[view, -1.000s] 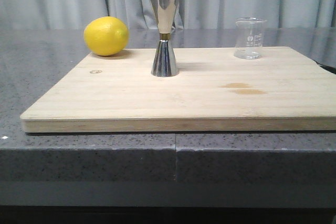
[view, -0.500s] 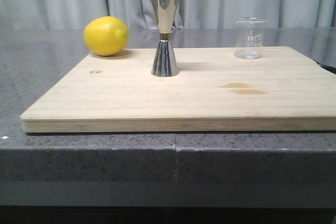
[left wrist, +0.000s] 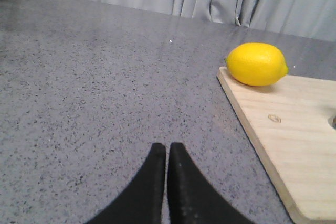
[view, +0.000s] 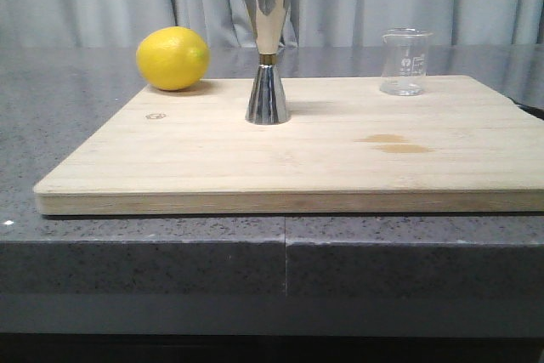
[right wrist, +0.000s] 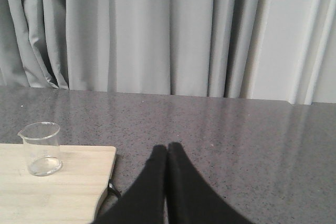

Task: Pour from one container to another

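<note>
Low front camera faces board [view: 289,159]; wrist cameras flank it.

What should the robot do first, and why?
Probably open the right end effector and reach toward the glass beaker. Both end effectors are shut and hold nothing, and the beaker stands untouched on the cutting board, apart from the jigger.

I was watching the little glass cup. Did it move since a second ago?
No. The glass beaker stands at the same spot near the wooden board's far right edge, upright, as before.

Left hand [left wrist: 167,148], right hand [right wrist: 167,148] closed, empty.
</note>
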Robot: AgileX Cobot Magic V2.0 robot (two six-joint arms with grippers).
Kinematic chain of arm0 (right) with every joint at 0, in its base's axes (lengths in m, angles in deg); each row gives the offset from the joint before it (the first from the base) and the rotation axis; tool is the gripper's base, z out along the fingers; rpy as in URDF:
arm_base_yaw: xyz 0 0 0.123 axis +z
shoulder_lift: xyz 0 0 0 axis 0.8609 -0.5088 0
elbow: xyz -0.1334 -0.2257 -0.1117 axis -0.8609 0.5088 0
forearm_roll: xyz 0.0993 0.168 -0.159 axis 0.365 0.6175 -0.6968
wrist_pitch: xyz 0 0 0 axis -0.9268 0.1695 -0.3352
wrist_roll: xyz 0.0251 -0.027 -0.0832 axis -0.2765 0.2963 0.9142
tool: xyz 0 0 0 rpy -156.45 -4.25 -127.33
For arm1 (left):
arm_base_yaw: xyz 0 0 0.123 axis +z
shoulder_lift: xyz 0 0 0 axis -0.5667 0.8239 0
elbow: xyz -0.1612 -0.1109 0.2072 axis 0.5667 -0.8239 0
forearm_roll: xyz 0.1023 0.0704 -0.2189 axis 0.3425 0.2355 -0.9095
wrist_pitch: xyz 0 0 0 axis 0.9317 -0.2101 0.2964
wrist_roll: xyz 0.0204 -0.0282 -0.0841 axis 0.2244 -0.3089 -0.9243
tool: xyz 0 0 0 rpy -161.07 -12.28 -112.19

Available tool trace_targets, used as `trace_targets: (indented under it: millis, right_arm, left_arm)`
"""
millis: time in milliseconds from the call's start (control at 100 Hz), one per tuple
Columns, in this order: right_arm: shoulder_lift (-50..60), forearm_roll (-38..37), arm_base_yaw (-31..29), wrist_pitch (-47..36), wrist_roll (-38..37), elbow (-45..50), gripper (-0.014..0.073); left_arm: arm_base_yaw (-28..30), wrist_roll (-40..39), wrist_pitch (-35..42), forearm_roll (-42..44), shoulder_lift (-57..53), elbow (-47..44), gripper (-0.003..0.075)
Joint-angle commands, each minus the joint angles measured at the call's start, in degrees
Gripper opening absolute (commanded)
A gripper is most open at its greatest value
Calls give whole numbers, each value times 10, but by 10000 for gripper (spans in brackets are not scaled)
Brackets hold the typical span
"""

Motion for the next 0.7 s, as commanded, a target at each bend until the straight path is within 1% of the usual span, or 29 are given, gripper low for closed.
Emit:
trace_targets:
  millis: [0,110,210,270,340,430,480,570,670,690]
  right_arm:
    - [-3,-5,-3,-26,-2,-15,-69]
    - [-3,-5,-3,-26,-2,-15,-69]
    - [-3,-5,-3,-26,-2,-15,-69]
    - [-3,-5,-3,-26,-2,-15,-69]
    - [-3,-5,-3,-26,-2,-15,-69]
    - [-3,-5,-3,-26,-2,-15,-69]
    - [-3,-5,-3,-26,-2,-15,-69]
    - [-3,-5,-3,-26,-2,-15,-69]
    - [-3,-5,-3,-26,-2,-15,-69]
    - [-3,-5,-3,-26,-2,-15,-69]
  left_arm:
    - [-1,68,23,-58,-22,1,-21]
    - [-1,133,38,-115,-71,-25,-21]
    - [14,204,63,-193,-114,-49,-21]
    - [35,257,88,-237,-135,-64,-21]
    - [66,312,125,-291,-132,-76,-21]
    - [110,357,158,-338,-132,-89,-21]
    - [132,376,181,-353,-132,-98,-21]
    - [165,382,202,-359,-132,-113,-21]
    - [178,382,216,-359,-134,-136,-21]
    - [178,382,205,-359,-134,-136,-21]
